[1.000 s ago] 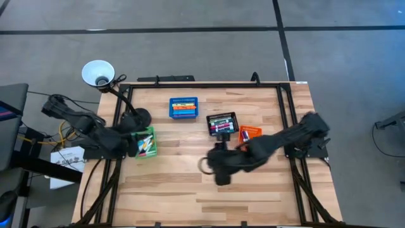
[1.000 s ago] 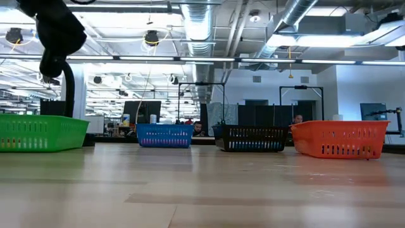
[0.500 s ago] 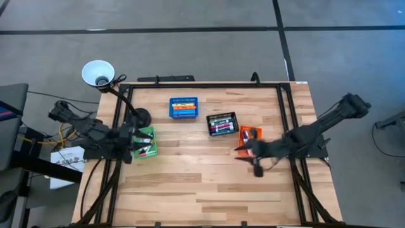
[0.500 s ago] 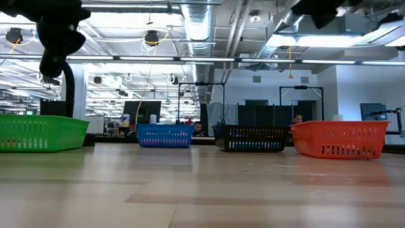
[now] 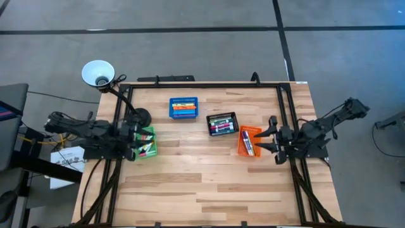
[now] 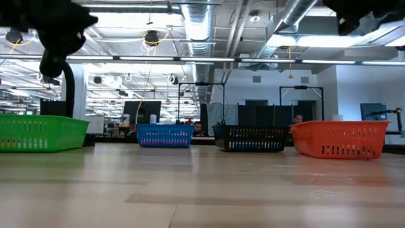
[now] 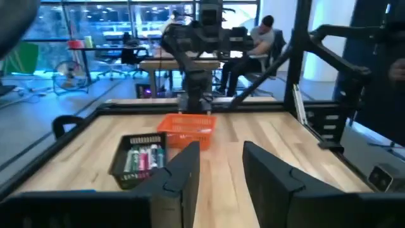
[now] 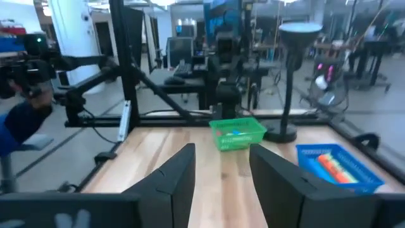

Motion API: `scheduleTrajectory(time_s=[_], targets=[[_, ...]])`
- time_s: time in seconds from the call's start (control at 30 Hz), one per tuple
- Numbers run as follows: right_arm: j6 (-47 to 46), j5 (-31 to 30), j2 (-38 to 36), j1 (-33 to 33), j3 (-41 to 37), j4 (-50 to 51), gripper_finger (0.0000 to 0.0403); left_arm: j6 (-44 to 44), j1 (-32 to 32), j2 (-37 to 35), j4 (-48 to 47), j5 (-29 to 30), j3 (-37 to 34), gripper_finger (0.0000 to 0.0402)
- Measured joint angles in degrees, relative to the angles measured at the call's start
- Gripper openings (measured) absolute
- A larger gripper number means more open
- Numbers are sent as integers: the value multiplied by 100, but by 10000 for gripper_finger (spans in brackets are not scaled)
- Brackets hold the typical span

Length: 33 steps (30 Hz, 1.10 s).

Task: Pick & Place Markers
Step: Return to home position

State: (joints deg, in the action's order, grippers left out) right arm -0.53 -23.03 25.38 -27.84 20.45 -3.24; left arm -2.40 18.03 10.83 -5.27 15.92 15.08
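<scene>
The markers lie inside four small bins on the table. The high view shows the green bin [image 5: 147, 141], blue bin [image 5: 183, 107], black bin [image 5: 222, 124] and orange bin [image 5: 249, 140]. My left gripper [image 5: 135, 138] is partly shut at the table's left edge, beside the green bin. My right gripper [image 5: 269, 138] is open at the table's right side, just right of the orange bin. The left wrist view shows the partly shut left gripper [image 7: 221, 149] above the table, facing the black bin [image 7: 140, 158]. The right gripper [image 8: 221, 152] faces the green bin [image 8: 237, 134].
A white desk lamp [image 5: 98, 73] stands at the far left corner on a dark round base [image 5: 140, 117]. A black metal frame [image 5: 283, 107] runs round the table. Bare wood lies along the near half [image 5: 202, 190]. People sit in the room beyond [image 7: 266, 38].
My right arm has drawn back from the middle of the table, past the orange bin, toward the right edge, and its gripper now points left. My left arm has stayed beside the green bin. The bins have stayed in place.
</scene>
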Motion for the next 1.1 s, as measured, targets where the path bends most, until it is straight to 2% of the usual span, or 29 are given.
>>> scheduleTrajectory(time_s=[0.13, 0.27, 0.43, 0.67, 0.87, 0.97, 1.1], targets=[[452, 3, -381, 103, -412, -96, 140, -13, -363, 3, 663, -54, -515, 117], [618, 179, -568, 359, -1024, -783, 134, -48, -805, -50, 782, -140, -556, 117], [802, 669, -786, 846, -1395, -1082, 124, -210, -1489, -295, 812, -979, -556, 117], [762, 1297, -1347, 1383, -1601, -738, 116, 16, -2358, -413, 824, -1987, -646, 117], [656, 1397, -1981, 1703, -1983, -664, 115, 182, -2484, -411, 1212, -2068, -1189, 117], [466, 1409, -2327, 1863, -1998, -155, 115, 264, -2484, -411, 1675, -2070, -1455, 117], [358, 1475, -2523, 2009, -1998, 78, 115, 269, -2484, -394, 1725, -2072, -1478, 117]])
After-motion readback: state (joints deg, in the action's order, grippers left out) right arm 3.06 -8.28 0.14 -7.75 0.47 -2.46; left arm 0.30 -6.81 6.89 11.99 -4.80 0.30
